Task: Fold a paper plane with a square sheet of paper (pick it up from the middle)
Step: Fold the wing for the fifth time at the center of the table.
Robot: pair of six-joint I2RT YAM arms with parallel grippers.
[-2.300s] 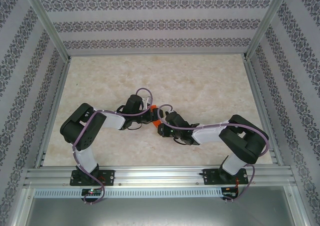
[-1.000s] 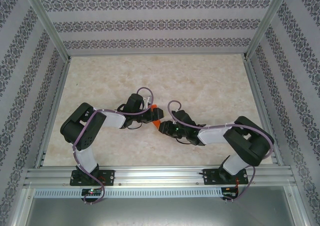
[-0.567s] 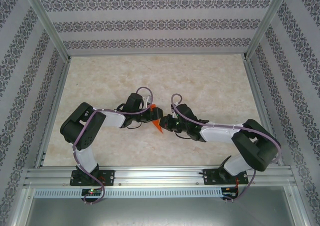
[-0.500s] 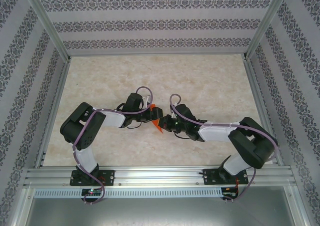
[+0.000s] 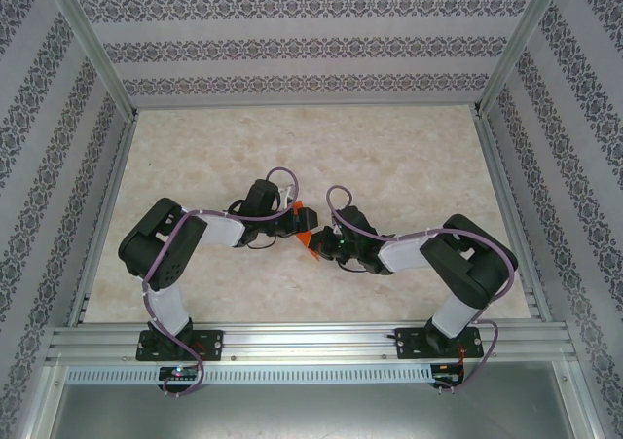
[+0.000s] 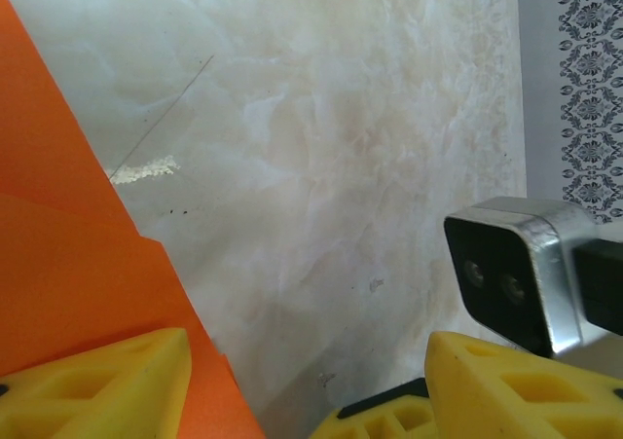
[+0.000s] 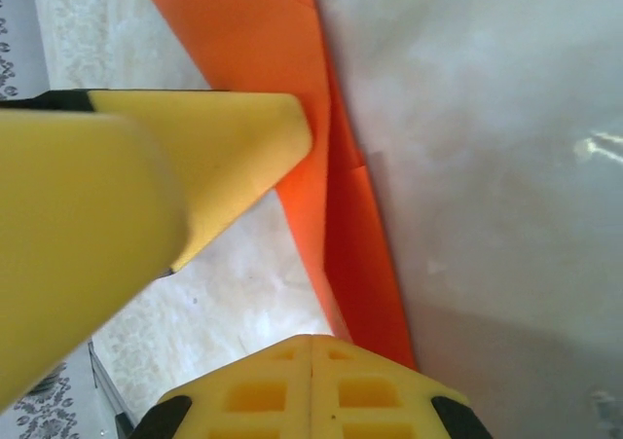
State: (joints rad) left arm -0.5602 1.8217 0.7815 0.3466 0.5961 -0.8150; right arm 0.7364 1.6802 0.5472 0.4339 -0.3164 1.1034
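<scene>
Since about a second ago the right gripper (image 7: 311,342) has been snapped shut, and the right elbow (image 5: 467,264) has been pulled in closer to the middle (it was stretched further out to the side half a second back). No shift can be made out in the left arm (image 5: 209,233) from above.

So right now the right jaws are pressed flat together, and the paper (image 7: 292,69) looks to pass behind them at its folded ridge. In the right wrist view the crease runs down behind the right-hand finger, beside the seam between them, and one flap is hidden behind. The left gripper (image 6: 309,347) is held spread with nothing clamped. One of its fingers (image 7: 224,137) is laid against the paper's side, tip right at the crease. In the left wrist view the paper is seen touching one finger, while the other stands well apart over bare table (image 6: 341,118).

From above, the paper is found mid-table, between the two grippers and mostly covered by them.

What it probably means is that the shut right jaws have been brought to the crease, so the fold can be sharpened or the next flap worked. It can't be called a finished plane yet, going by the loose layers.
</scene>
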